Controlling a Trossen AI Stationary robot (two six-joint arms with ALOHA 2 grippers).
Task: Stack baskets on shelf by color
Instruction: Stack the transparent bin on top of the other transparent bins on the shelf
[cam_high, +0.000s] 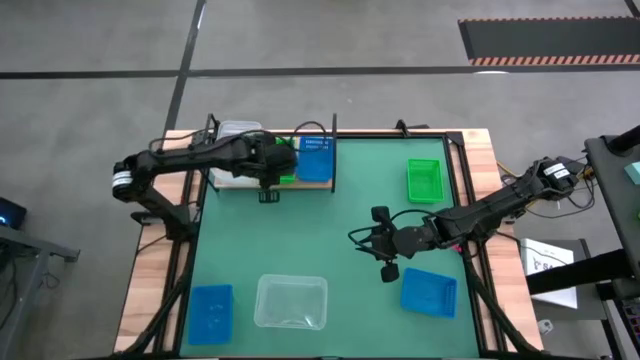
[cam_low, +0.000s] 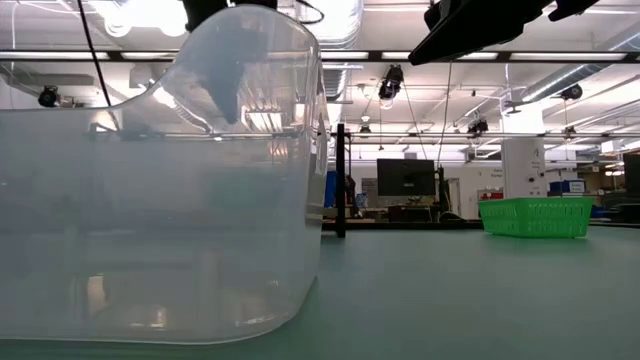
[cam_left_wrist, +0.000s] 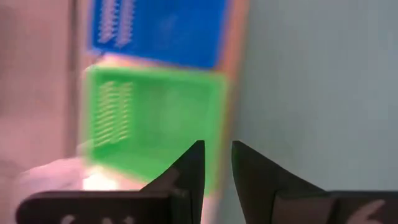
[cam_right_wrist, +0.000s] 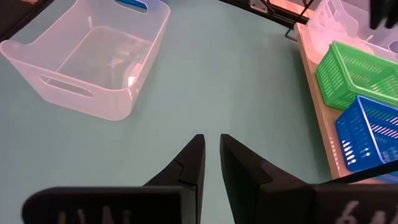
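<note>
The light-wood shelf (cam_high: 222, 180) stands at the mat's far left. On it sit a clear basket (cam_high: 236, 131), a green basket (cam_high: 288, 166) and a blue basket (cam_high: 314, 158). My left gripper (cam_high: 268, 163) hovers over the green basket (cam_left_wrist: 155, 118), its fingers a narrow gap apart and holding nothing. On the mat lie another green basket (cam_high: 424, 180), two blue baskets (cam_high: 428, 291) (cam_high: 210, 313) and a clear basket (cam_high: 291, 302). My right gripper (cam_high: 383, 247) is shut and empty above the mat's middle right.
The shelf's black uprights (cam_high: 333, 150) stand beside the blue basket. The green mat (cam_high: 330, 230) is bare between the shelf and the near baskets. In the low view the clear basket (cam_low: 160, 200) fills the left half, and the green one (cam_low: 535, 215) stands far right.
</note>
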